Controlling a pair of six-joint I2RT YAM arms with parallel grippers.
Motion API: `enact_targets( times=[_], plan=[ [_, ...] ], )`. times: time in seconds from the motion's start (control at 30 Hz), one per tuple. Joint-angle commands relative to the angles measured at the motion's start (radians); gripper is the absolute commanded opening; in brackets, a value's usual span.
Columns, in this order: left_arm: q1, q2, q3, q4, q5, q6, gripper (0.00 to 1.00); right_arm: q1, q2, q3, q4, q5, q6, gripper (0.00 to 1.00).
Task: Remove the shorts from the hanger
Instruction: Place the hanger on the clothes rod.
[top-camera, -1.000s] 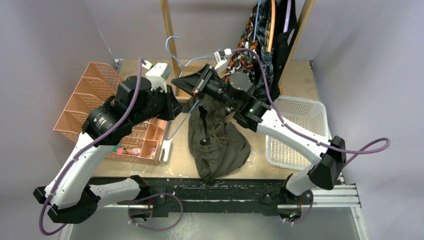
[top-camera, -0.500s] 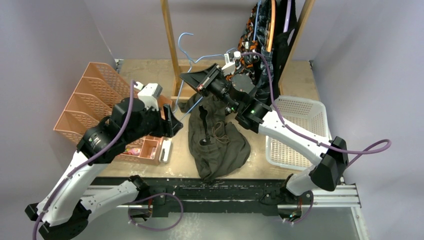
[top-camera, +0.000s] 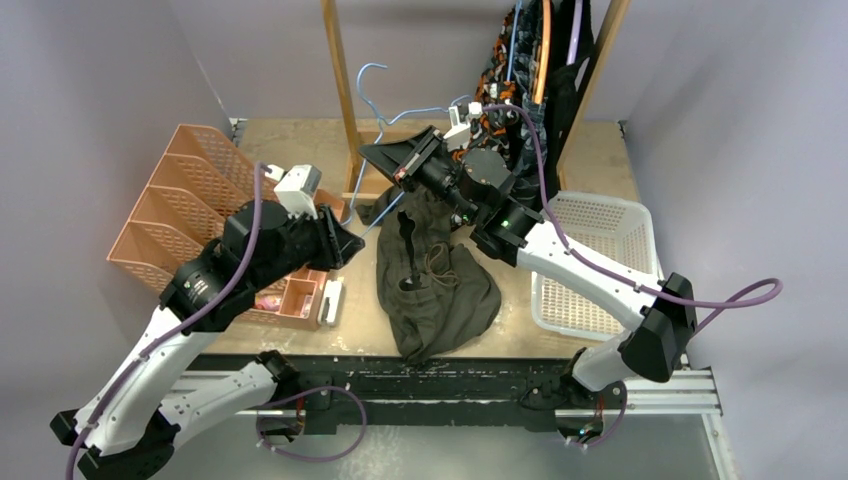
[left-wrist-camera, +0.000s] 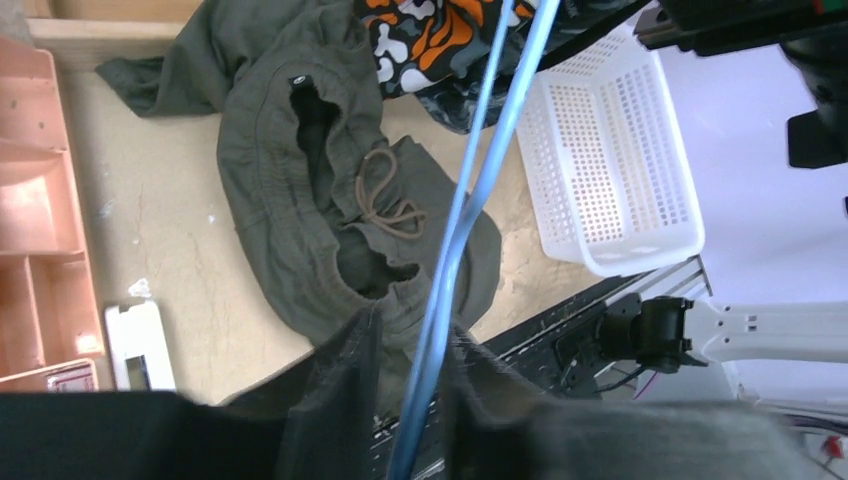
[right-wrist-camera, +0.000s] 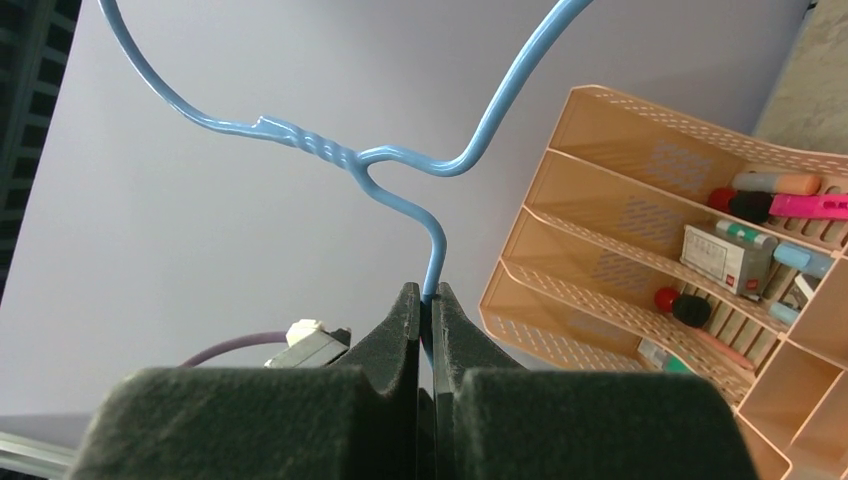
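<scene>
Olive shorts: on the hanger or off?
Off: olive shorts lie crumpled on the table; the blue hanger, pinched in the right gripper, shows bare wire.

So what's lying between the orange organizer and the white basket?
The olive green shorts lie crumpled between the orange organizer and the white basket. The top view shows it best.

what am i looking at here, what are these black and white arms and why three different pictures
These are two robot arms bolted at the near edge of a table. The wide picture looks down from above; the other two come from a camera on each wrist. The right gripper is shut on a blue wire hanger. The left gripper stands open around another stretch of that wire. Olive green shorts lie crumpled on the table, between an orange organiser and a white basket. Camouflage shorts hang at the back.
</scene>
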Motion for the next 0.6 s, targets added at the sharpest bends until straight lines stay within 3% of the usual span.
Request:
enact_targets(
  times=[0.0,0.03,0.07,0.17,0.3,0.4,0.57],
  plan=[
    [-0.001,0.003,0.007,0.086,0.024,-0.011,0.14,0.000,-0.029,0.001,0.078,-0.022,0.012,0.00],
    [-0.001,0.006,0.010,0.079,0.028,-0.011,0.03,-0.001,-0.031,0.000,0.076,-0.032,0.014,0.00],
    [-0.002,0.007,0.012,0.073,0.031,-0.011,0.00,-0.001,-0.031,-0.002,0.083,-0.049,0.016,0.00],
    [-0.002,0.002,0.025,0.050,0.013,-0.010,0.00,-0.003,-0.035,-0.003,0.102,-0.078,-0.002,0.02],
    [0.000,0.011,0.092,0.003,-0.095,-0.022,0.00,-0.004,-0.047,-0.015,0.125,-0.138,-0.065,0.35],
    [-0.002,0.064,0.192,-0.074,-0.187,-0.029,0.00,-0.009,-0.072,-0.025,0.106,-0.166,-0.100,0.52],
    [0.000,0.166,0.321,-0.121,-0.253,0.010,0.00,-0.009,-0.172,-0.032,-0.041,-0.114,-0.218,0.58]
  ],
)
